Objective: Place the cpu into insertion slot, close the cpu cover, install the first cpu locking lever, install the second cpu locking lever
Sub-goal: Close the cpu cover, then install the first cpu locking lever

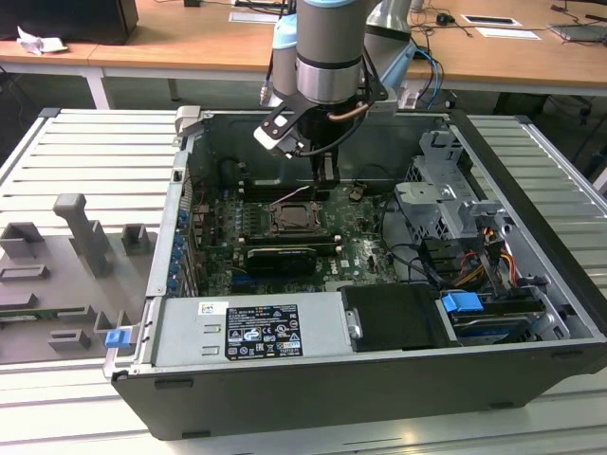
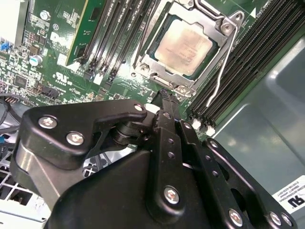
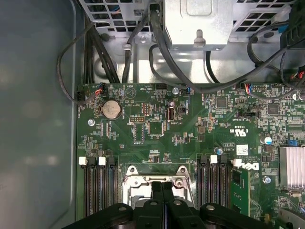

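Universal Robots arm: silver-grey cylindrical wrist segments, capped with pale blue joint caps. Beneath the wrist, a black mount carrying a white rectangular block on one side, plus a copper-coloured cable curving out in a short loop. Gripper matte black throughout in the second wrist view: rounded linkage plates, overlapped and pinned with shiny silver screws. Narrow straight fingers, dotted with a row of small holes and ribbed near the tips. Same black links in the first wrist view, studded with silvery round bolt heads.
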{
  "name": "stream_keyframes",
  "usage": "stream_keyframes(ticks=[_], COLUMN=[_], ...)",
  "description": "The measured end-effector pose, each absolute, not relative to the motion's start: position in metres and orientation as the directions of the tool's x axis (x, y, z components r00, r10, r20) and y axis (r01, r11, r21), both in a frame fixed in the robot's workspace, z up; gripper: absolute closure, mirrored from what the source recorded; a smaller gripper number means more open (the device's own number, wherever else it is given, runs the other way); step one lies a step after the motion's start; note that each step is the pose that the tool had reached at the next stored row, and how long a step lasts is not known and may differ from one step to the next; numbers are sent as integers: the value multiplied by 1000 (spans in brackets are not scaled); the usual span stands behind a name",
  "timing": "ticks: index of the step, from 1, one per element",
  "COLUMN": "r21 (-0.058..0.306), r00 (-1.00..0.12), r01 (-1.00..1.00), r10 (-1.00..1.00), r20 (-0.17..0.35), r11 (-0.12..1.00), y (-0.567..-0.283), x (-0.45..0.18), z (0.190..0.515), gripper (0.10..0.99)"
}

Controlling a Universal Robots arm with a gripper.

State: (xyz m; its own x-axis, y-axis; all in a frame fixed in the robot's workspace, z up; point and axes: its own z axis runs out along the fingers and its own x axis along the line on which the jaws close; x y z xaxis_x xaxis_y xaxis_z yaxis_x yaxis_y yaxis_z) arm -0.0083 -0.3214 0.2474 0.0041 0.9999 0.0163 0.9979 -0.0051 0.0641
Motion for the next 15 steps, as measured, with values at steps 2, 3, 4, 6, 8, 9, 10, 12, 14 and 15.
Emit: stream_keyframes(ticks=[2, 3, 4, 6, 8, 9, 10, 12, 14, 15], r21=[64, 64, 64, 64, 64, 64, 64, 64, 64, 64], r00=[4, 4, 4, 4, 4, 4, 4, 4, 4, -8], r01=[998, 998, 998, 998, 998, 998, 998, 998, 998, 998], r10=[1000, 1000, 1000, 1000, 1000, 1000, 1000, 1000, 1000, 1000], r20=[16, 16, 16, 16, 16, 16, 16, 16, 16, 16], r11=[-5, -5, -5, -5, -5, -5, -5, -5, -5, 7], y=[-321, -321, -321, -321, -321, -321, -321, -321, -321, -321], x=[-12, -13, -13, -17, -22, -24, -24, -24, -24, -24], z=[247, 247, 247, 247, 247, 248, 252, 256, 259, 259], gripper=[980, 980, 980, 980, 980, 980, 980, 980, 980, 980])
